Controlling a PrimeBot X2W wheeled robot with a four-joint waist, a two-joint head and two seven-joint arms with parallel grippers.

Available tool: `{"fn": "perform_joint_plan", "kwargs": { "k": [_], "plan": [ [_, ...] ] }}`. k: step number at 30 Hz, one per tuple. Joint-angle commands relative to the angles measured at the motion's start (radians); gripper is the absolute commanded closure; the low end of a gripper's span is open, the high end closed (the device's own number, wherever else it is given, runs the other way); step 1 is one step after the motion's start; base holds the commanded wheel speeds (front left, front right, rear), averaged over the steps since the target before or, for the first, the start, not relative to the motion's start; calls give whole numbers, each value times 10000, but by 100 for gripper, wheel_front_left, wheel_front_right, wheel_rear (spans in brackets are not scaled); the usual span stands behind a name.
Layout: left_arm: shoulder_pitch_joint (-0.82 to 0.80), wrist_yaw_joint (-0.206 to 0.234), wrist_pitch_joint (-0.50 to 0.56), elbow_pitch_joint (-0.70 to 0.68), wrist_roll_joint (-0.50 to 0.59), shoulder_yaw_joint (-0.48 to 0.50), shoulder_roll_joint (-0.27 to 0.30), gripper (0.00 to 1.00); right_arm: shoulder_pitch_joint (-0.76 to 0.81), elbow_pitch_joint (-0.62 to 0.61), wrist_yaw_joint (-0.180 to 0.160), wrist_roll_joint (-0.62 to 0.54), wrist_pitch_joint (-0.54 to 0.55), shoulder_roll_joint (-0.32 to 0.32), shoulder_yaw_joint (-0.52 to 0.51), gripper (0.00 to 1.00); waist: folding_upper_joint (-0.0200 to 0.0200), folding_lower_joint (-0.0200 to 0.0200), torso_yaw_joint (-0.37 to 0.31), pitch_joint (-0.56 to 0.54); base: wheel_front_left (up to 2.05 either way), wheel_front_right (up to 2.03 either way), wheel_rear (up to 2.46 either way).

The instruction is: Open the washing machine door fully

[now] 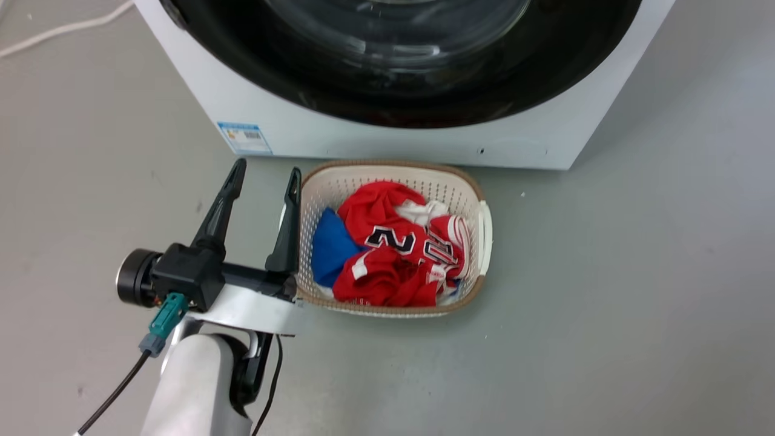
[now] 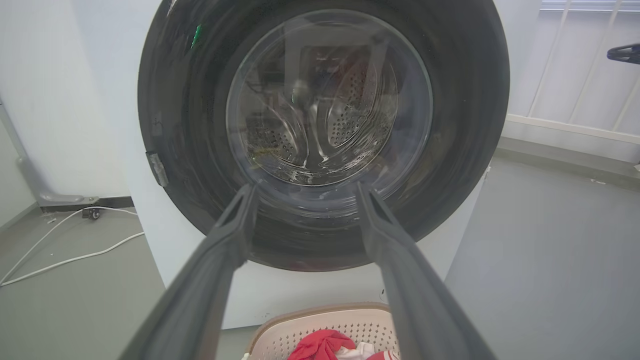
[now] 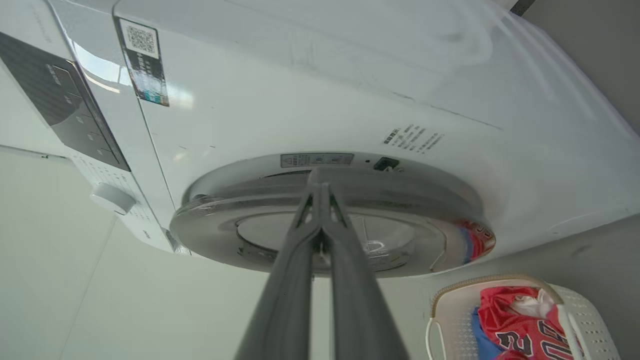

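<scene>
Glossy black, the door (image 2: 175, 125) is sitting flat, or nearly so, against the front of the washer (image 1: 375, 136), just behind the basket (image 1: 387, 165). Being round, it is showing no long axis, and its glass face is pointing straight out at the robot. The right gripper (image 3: 320, 186) is holding its fingers together, tips at the door's rim, and they are likely to skid off that slick edge. The left gripper (image 1: 267, 166), fingers apart, is hanging before the door, so a swinging door could be striking it.
</scene>
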Motion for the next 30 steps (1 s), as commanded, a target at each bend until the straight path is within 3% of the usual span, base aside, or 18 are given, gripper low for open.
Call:
{"fn": "perform_joint_plan", "kwargs": {
  "k": [1,14,23,30],
  "plan": [
    [-140,-16,-30,-88,-17,-40,-68,0,-337,123,1,-65,125,-14,161,100,-1,-2,166,477,0,0,0],
    [-1038,-18,-28,-413,-22,-480,-209,0,-3649,1685,2,-1182,703,636,1856,100,-1,-2,589,1808,0,0,0],
    [-1207,34,-30,-422,-5,-551,-254,0,-4250,1884,2,-1398,773,1194,2203,100,-1,-2,709,2161,0,0,0],
    [-1165,66,-28,-321,-5,-501,-269,0,-3831,1492,13,-1313,1185,1140,2300,100,-1,-2,608,2018,0,0,0]
  ]
}}
